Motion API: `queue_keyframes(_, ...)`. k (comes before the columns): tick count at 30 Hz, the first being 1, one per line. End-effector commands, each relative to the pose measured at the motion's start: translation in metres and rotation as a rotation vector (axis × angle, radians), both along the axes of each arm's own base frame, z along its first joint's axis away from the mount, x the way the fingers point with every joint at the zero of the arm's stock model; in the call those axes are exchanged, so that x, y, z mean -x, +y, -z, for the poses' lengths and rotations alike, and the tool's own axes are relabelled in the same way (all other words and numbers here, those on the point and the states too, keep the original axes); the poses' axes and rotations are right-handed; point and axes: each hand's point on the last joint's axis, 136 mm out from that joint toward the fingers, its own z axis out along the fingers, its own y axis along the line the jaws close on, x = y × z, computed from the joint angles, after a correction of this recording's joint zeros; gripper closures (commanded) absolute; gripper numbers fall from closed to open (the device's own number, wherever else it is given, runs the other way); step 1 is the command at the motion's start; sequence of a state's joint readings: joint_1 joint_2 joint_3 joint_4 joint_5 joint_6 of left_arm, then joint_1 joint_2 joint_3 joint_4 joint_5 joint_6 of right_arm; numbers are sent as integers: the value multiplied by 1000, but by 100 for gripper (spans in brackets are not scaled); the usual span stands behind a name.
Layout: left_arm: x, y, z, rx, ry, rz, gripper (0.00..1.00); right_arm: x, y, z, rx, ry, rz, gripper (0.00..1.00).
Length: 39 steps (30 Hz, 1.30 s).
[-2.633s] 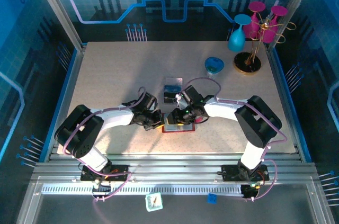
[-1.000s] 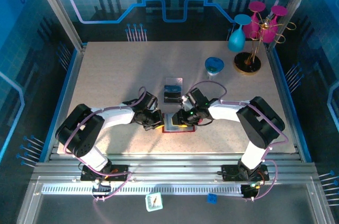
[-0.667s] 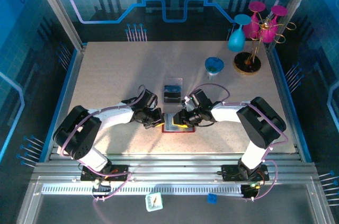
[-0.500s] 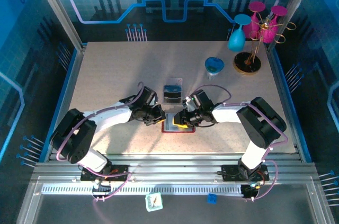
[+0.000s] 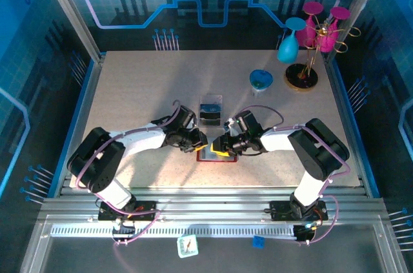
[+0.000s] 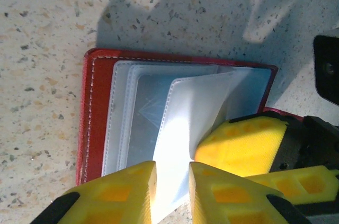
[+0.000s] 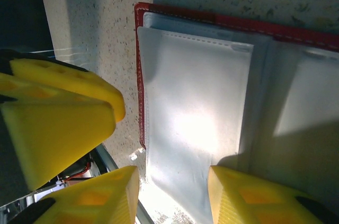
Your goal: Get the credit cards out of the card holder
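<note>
The card holder (image 5: 216, 157) lies open on the table, a red wallet (image 6: 89, 118) with pale inner sleeves (image 7: 196, 102). My left gripper (image 5: 202, 146) stands over its left end, jaws a little apart, and one sleeve (image 6: 185, 118) curls up between them (image 6: 172, 192). From the right, my right gripper (image 5: 218, 147) is partly open above the same sleeve (image 7: 174, 192). One of its yellow fingers (image 6: 243, 147) presses on the wallet. Dark credit cards (image 5: 208, 116) lie in a clear box. Whether a card sits in the sleeves I cannot tell.
The clear box (image 5: 210, 110) stands just behind the wallet, close to both wrists. A blue dish (image 5: 261, 79), a teal vase (image 5: 288, 44) and a gold stand with pink glasses (image 5: 308, 34) are at the back right.
My left gripper has risen a little over the wallet's edge and its jaws have parted slightly. The right gripper has slid a little right over the wallet.
</note>
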<state>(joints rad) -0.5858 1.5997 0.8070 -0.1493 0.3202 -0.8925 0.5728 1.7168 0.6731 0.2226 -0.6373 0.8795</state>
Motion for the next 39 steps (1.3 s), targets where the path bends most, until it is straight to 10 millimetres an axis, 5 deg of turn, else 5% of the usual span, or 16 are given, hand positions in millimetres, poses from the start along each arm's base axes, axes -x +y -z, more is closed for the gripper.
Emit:
queue_keyframes(1,0,-7,0,21,11,3,76,3,-6,8,4,37,12,61)
queue_keyframes(15,0,-16,10,64,38,5,75,3,-4,1,-11,34,14,61)
queue_keyframes(28,-1,-18,-1,83,17,11,78,-2,-5,-37,-27,-45,21,60)
queue_keyframes(39,-7,-25,-23,102,-21,30,76,-10,-35,-62,49,-124,62,59)
